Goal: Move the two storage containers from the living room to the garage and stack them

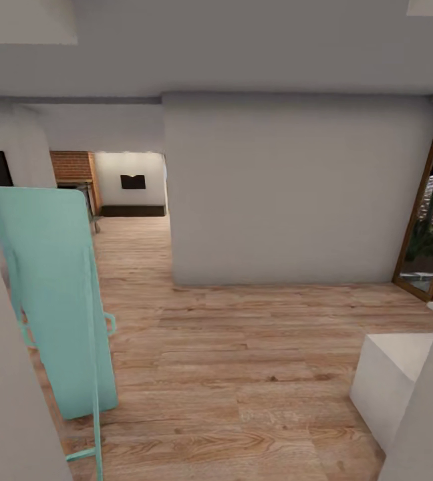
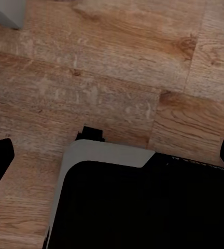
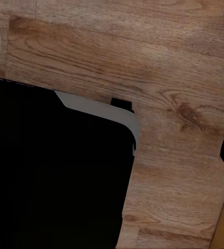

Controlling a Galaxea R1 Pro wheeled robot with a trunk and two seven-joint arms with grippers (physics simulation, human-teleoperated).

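Ahead from my head camera, wood floor [image 1: 243, 374] runs past a grey wall [image 1: 297, 187] toward the living room [image 1: 119, 180] with its brick fireplace [image 1: 73, 167]; a teal panel [image 1: 49, 294] leans nearby. No containers visible; I judge I'm travelling. Both wrist cameras face floor over my dark base [image 2: 143, 207]; finger spread: cannot tell.

Head camera: high, facing forward and slightly down a hallway of wood plank floor [image 1: 243, 374], grey wall [image 1: 290, 187] at centre frame, brick fireplace [image 1: 73, 167] far off at upper left. Both wrist cameras: pointed down, close to the same planks, over the robot's dark base [image 2: 143, 207].
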